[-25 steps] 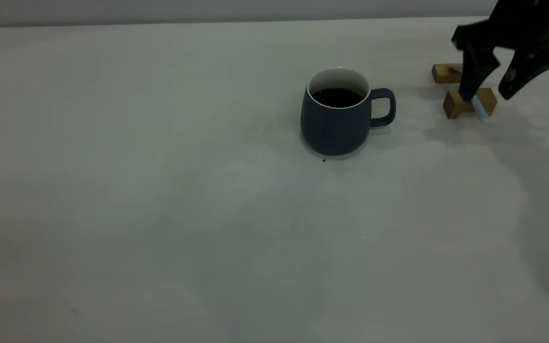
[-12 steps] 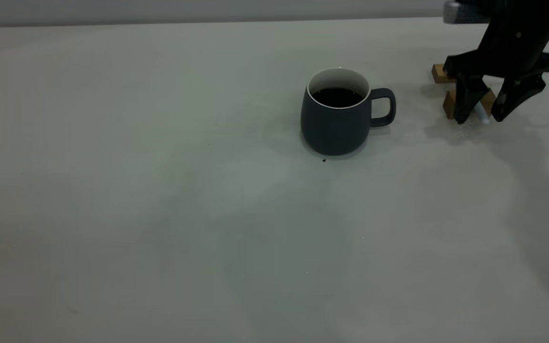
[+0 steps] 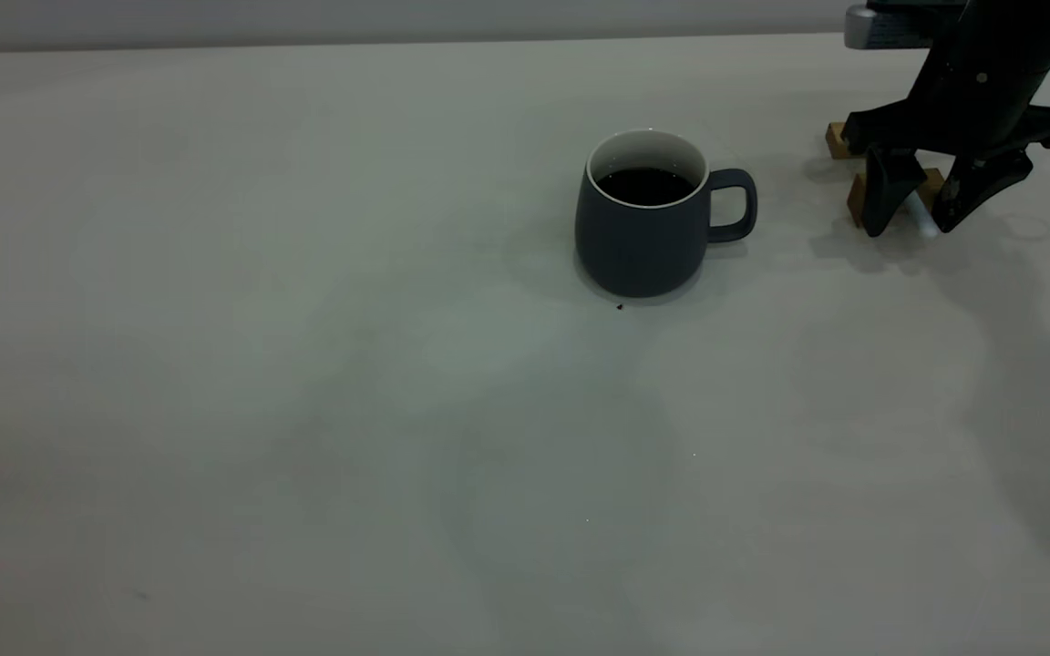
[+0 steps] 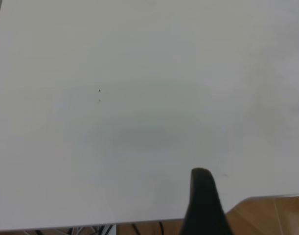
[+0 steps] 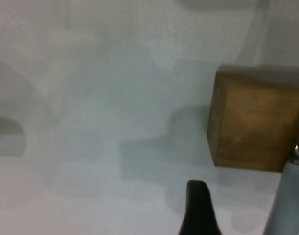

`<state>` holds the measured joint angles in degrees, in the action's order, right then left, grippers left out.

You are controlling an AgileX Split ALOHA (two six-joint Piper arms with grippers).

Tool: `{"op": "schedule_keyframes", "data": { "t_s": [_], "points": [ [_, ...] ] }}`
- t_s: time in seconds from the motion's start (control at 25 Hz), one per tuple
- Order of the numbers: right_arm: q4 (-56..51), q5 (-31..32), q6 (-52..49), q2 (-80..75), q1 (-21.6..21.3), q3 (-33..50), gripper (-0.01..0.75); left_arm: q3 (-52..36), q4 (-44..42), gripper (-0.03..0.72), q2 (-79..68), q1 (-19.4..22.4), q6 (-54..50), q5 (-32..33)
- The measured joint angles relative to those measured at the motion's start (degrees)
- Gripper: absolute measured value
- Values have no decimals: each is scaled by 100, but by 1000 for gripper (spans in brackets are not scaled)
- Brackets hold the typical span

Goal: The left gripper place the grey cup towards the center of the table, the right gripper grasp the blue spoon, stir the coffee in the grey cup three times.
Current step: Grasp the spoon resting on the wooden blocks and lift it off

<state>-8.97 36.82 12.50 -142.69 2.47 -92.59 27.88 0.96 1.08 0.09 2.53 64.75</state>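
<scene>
The grey cup [image 3: 639, 239] stands upright near the middle of the table [image 3: 306, 383], its handle towards the right arm, with dark coffee [image 3: 643, 186] inside. At the far right the blue spoon [image 3: 923, 220] rests across two wooden blocks; its pale handle [image 5: 286, 200] shows in the right wrist view beside one dark finger [image 5: 198, 208]. My right gripper [image 3: 913, 223] is down at the table, open, with its fingers on either side of the spoon's handle. Only part of my left gripper [image 4: 203, 203] shows, over bare table near an edge, far from the cup.
Two small wooden blocks [image 3: 856, 197] [image 3: 838, 139] hold the spoon off the surface at the back right. A tiny dark speck [image 3: 619, 307] lies just in front of the cup. The table's back edge runs close behind the blocks.
The right gripper has come down over the spoon and its fingers have drawn closer together round the handle. The cup has not moved.
</scene>
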Motion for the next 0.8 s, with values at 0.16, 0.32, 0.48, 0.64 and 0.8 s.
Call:
{"op": "schedule_keyframes", "data": {
  "t_s": [0.16,0.32,0.48,0.64,0.8],
  "points": [
    [0,-6,0,-62,0,0,592,0,0,585,0,0,0,0],
    [0,-52,0,-70,0,0,591,0,0,585,0,0,0,0],
    [29,-52,0,-70,0,0,538,0,0,585,0,0,0,0],
    [293,-42,-142,-70,0,0,356,0,0,585,0,0,0,0],
    [530,7,-394,-53,0,0,97,0,0,585,0,0,0,0]
  ]
}}
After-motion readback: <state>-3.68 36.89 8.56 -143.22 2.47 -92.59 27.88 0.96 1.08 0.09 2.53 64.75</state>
